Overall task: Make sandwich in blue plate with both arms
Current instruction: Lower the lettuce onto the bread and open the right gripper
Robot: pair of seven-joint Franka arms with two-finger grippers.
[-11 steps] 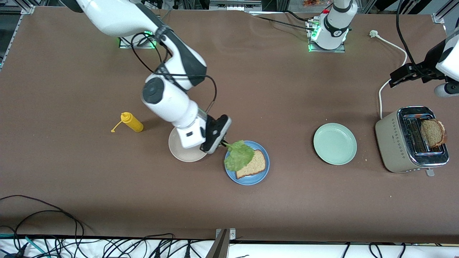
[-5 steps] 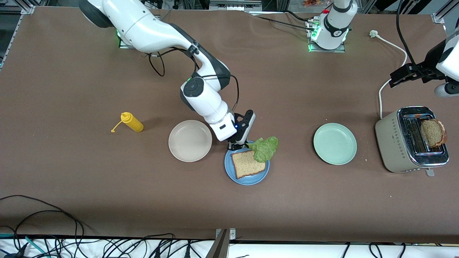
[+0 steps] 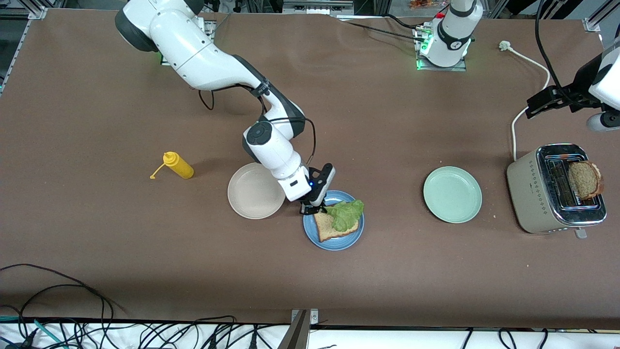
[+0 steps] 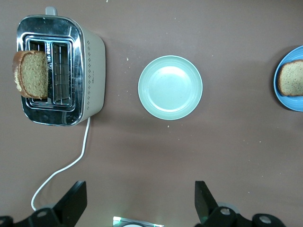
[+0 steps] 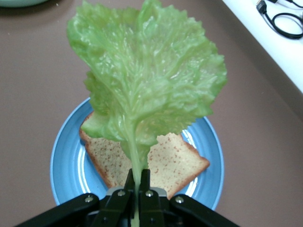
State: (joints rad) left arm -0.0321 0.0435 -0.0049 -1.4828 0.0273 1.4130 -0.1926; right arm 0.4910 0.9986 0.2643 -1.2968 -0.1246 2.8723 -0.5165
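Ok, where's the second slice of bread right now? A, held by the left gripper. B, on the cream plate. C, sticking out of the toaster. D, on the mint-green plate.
C: the second slice stands in a slot of the toaster, while the other slice lies on the blue plate under the lettuce that the right gripper holds.

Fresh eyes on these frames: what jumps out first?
The right gripper, shut on the stem of a lettuce leaf, dangles it over the bread slice on the blue plate mid-table. Next, a second slice stands up out of the toaster at the left arm's end of the table. The left gripper waits open, up in the air near it.
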